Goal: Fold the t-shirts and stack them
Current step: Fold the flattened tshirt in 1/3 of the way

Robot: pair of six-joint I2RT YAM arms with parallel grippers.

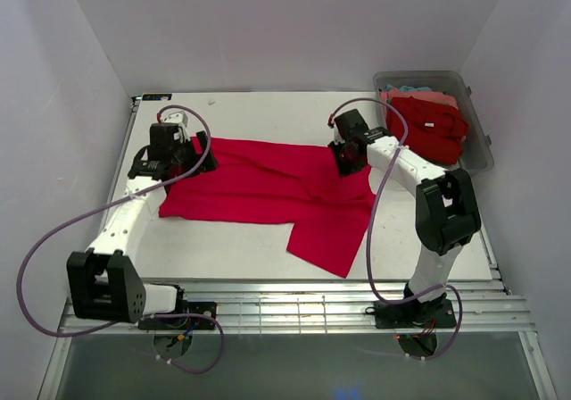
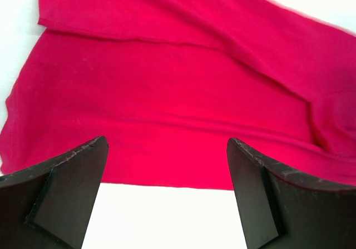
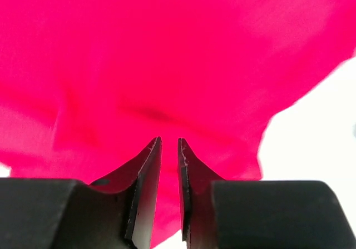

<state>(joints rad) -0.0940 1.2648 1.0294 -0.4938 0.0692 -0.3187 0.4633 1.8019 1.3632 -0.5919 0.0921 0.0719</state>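
A red t-shirt (image 1: 268,186) lies spread on the white table (image 1: 268,110), with one part trailing toward the front right. My left gripper (image 1: 185,153) is open at the shirt's back left corner. In the left wrist view (image 2: 167,143) its jaws stand wide apart over the shirt's edge (image 2: 167,82) and hold nothing. My right gripper (image 1: 348,156) is at the shirt's back right edge. In the right wrist view (image 3: 169,140) its jaws are nearly together, with red cloth (image 3: 167,49) beyond them.
A clear plastic bin (image 1: 479,141) stands at the back right and holds crumpled red clothes (image 1: 433,125) and a light blue piece (image 1: 412,88). White walls close in the left, back and right. A metal rail (image 1: 294,306) runs along the front.
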